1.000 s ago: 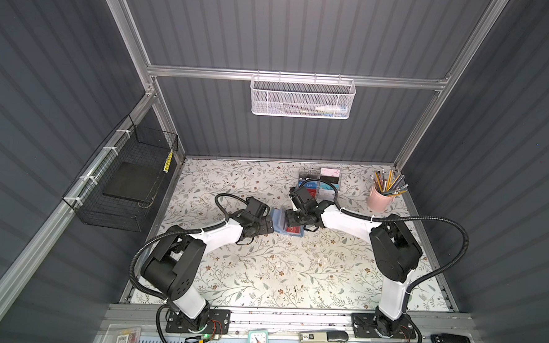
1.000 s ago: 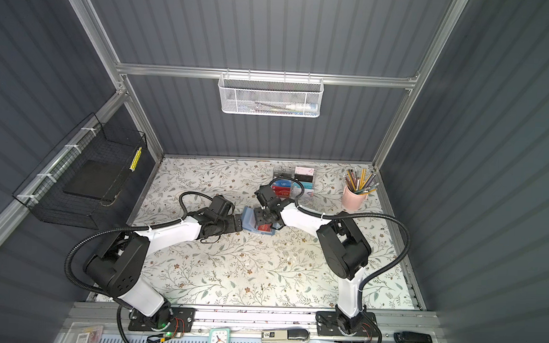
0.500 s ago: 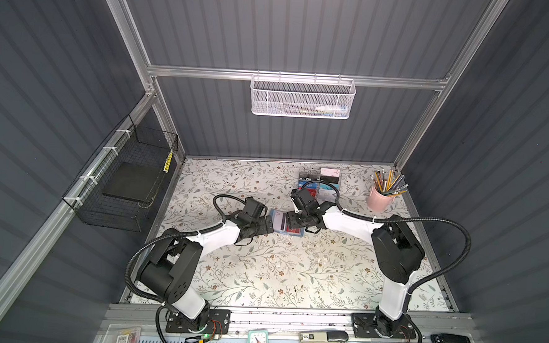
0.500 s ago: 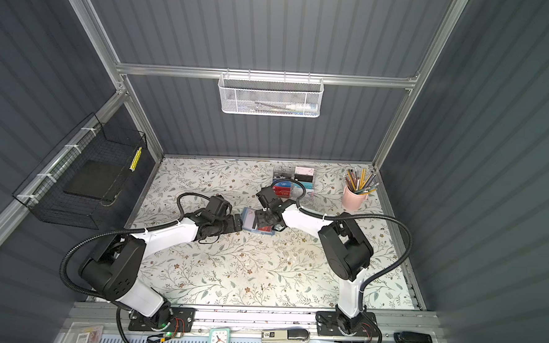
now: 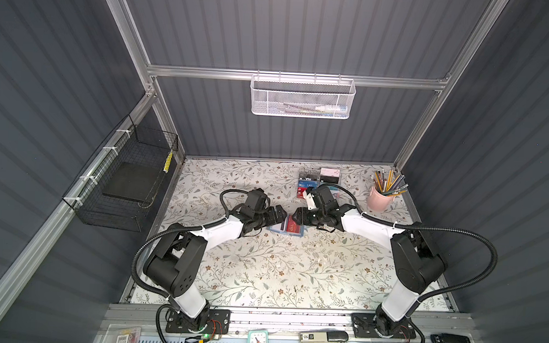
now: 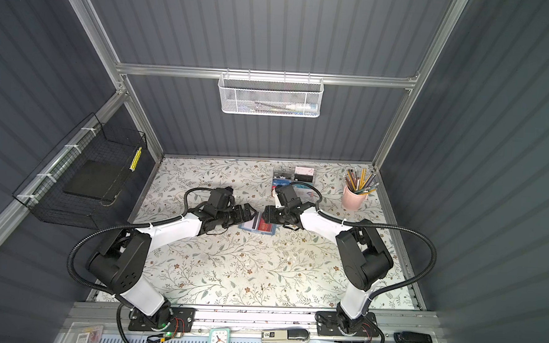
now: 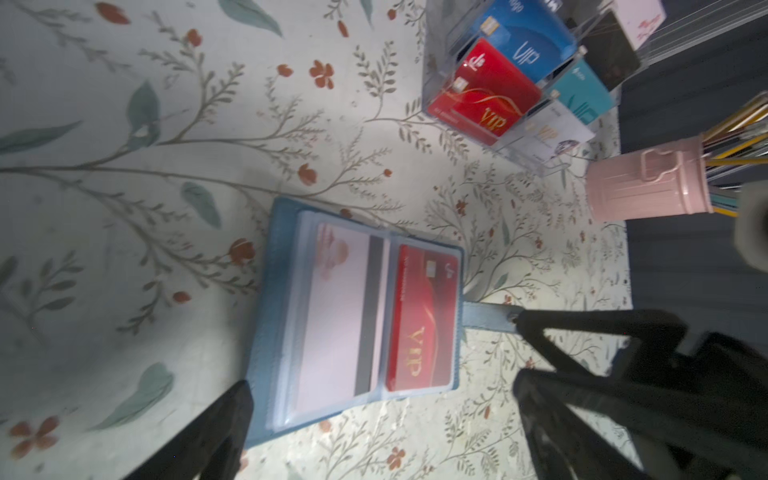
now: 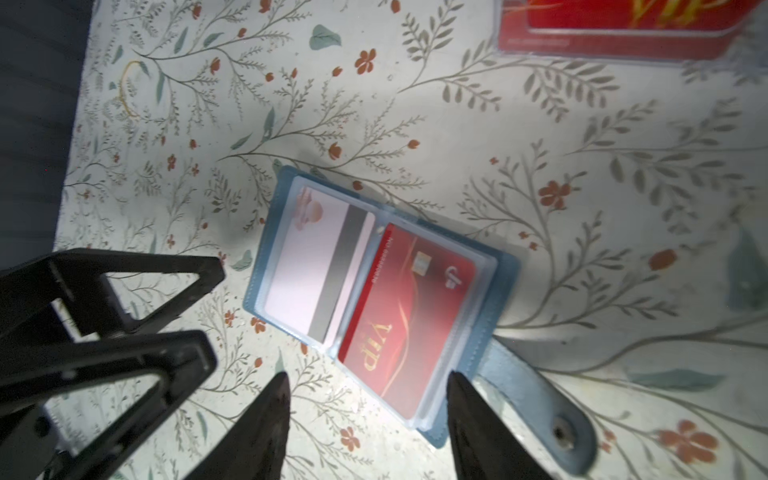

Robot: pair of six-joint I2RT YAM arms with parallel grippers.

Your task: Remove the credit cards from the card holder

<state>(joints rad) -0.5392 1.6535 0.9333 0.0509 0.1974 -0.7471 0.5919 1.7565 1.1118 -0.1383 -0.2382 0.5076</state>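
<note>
Holder [image 8: 266, 286] open mid-table, cards [image 8: 316, 266] sleeved; left gripper [image 8: 216, 309] and right gripper [image 8: 368, 377] both gape; next: pinch red card [image 8: 411, 307] by its end.

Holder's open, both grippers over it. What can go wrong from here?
1. Red card sits under a clear sleeve; the right gripper may pinch sleeve and card, lifting the card holder.
2. Left gripper is open and holds nothing, so the holder may slide.
3. Closure tab could snag.
</note>
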